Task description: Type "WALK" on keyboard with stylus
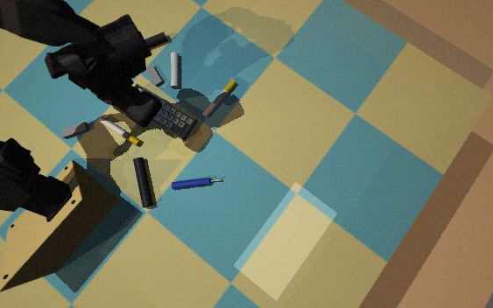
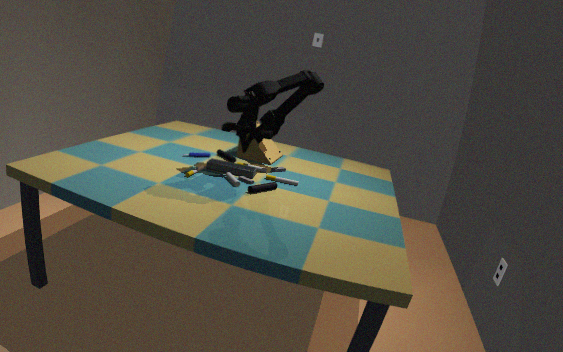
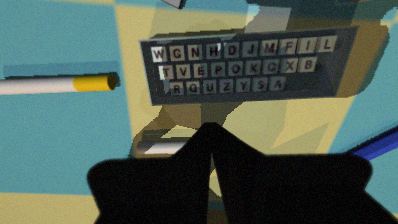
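The dark keyboard (image 1: 189, 132) (image 2: 231, 168) (image 3: 322, 82) shows three rows of light letter keys in the wrist view. The W key (image 3: 158, 53) and the L key (image 3: 326, 44) are at the two ends of the far row, the K key (image 3: 255, 67) is in the middle row and the A key (image 3: 277, 84) ends the near row. My gripper (image 3: 209, 128) (image 1: 144, 117) is shut and empty, its tips just off the keyboard's near edge in the wrist view. A blue stylus (image 1: 191, 183) (image 2: 199, 155) (image 3: 382, 145) with a thin metal tip lies on the desk, away from the gripper.
A black cylinder (image 1: 144, 182) (image 2: 226, 155) lies between the blue stylus and the arm's wooden mount (image 1: 38, 236). Around the keyboard lie a white cylinder (image 1: 174, 70), grey blocks (image 1: 155, 75) (image 1: 74, 130) and yellow-ended markers (image 1: 220, 98) (image 1: 115, 128) (image 3: 50, 85).
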Tool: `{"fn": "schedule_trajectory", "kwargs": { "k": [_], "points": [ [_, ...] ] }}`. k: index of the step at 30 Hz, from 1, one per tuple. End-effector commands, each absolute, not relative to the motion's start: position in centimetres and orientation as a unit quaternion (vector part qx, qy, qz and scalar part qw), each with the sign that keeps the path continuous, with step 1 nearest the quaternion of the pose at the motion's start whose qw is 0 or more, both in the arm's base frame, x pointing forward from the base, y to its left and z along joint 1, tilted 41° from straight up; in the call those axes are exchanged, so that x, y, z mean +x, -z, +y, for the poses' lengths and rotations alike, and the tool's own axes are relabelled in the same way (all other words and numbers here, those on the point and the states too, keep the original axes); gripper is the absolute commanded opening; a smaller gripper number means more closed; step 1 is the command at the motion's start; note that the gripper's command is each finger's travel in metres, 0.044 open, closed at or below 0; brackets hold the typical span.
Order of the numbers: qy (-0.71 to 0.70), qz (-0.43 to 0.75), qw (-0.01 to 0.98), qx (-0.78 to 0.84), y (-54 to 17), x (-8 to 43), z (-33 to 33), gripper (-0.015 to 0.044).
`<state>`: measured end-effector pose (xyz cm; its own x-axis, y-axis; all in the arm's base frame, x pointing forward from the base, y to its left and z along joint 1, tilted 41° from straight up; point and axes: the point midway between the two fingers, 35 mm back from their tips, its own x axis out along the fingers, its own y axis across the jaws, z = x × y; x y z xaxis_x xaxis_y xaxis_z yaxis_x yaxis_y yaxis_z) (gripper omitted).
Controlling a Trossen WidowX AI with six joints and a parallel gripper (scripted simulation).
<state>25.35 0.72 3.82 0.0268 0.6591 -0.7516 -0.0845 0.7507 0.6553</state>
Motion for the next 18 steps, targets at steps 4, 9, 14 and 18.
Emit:
{"fn": "schedule_trajectory", "kwargs": {
  "k": [4,9,14,18],
  "points": [
    [-0.273,0.636,0.689,0.217,-5.72,25.55,-0.76,0.0000],
    [-0.272,0.634,0.690,0.220,-5.33,25.67,-0.51,0.0000],
    [-0.273,0.633,0.690,0.219,-5.41,25.70,-0.52,0.0079],
    [-0.273,0.633,0.690,0.219,-5.41,25.70,-0.52,0.0000]
  ]
}}
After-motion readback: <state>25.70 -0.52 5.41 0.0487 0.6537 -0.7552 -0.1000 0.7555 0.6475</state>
